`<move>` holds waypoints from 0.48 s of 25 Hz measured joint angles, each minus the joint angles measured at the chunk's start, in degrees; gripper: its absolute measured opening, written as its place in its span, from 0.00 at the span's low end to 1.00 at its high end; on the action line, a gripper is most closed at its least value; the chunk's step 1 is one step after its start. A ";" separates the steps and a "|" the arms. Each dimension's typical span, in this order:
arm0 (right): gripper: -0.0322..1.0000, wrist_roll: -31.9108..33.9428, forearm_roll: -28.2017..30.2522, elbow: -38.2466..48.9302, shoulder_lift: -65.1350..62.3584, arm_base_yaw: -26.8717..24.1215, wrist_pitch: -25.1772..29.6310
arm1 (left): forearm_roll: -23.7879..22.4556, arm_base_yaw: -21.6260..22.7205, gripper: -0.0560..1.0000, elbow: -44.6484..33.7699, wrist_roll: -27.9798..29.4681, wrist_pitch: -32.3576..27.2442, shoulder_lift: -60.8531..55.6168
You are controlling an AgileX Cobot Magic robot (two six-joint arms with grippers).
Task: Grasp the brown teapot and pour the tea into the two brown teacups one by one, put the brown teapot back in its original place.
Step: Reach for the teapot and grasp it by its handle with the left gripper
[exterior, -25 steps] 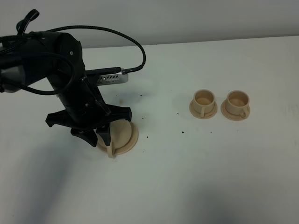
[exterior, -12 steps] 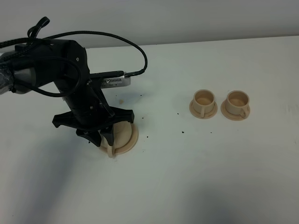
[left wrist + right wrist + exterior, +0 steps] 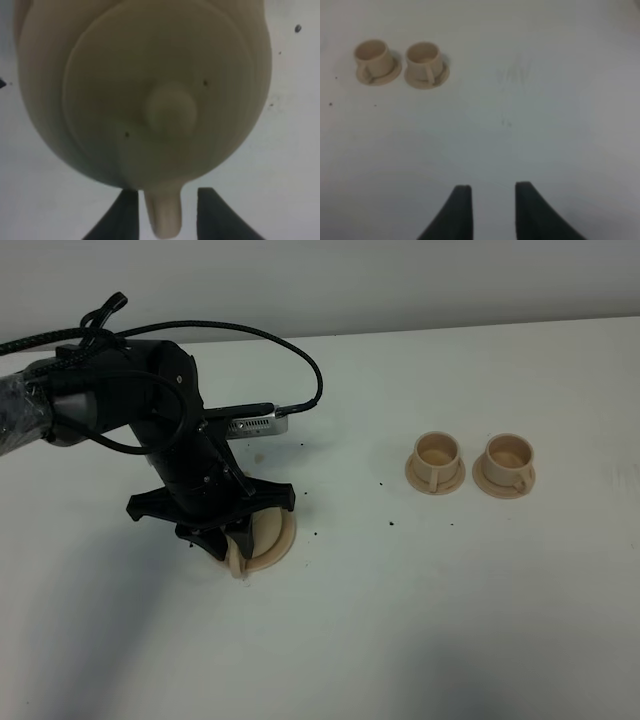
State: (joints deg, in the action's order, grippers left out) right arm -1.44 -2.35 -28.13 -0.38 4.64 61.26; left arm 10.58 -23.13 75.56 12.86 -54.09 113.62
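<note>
The brown teapot [image 3: 258,530] stands on its flat round saucer [image 3: 287,537] at the left of the table, mostly hidden under my left arm. In the left wrist view the teapot [image 3: 165,100] fills the frame, lid knob up. My left gripper [image 3: 230,546] [image 3: 164,220] is open, its fingers on either side of the loop handle [image 3: 162,215] with small gaps. The two brown teacups [image 3: 436,453] [image 3: 508,456] sit side by side on small saucers at the right. They also show in the right wrist view [image 3: 372,57] [image 3: 423,57]. My right gripper [image 3: 490,210] is open and empty above bare table.
The white table [image 3: 400,620] carries small dark specks [image 3: 390,523] between the teapot and the cups. A black cable [image 3: 290,350] loops over my left arm. The right arm is outside the exterior high view.
My left arm has shifted right and down onto the teapot, and its fingers have come in around the handle. The cups have not moved.
</note>
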 joint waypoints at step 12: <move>0.26 0.00 0.00 0.00 0.00 0.00 0.00 | -0.24 0.04 0.30 0.00 -0.16 0.11 0.86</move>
State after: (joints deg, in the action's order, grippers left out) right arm -1.44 -2.35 -28.13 -0.38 4.64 61.26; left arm 10.34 -23.10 75.56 12.70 -53.98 114.48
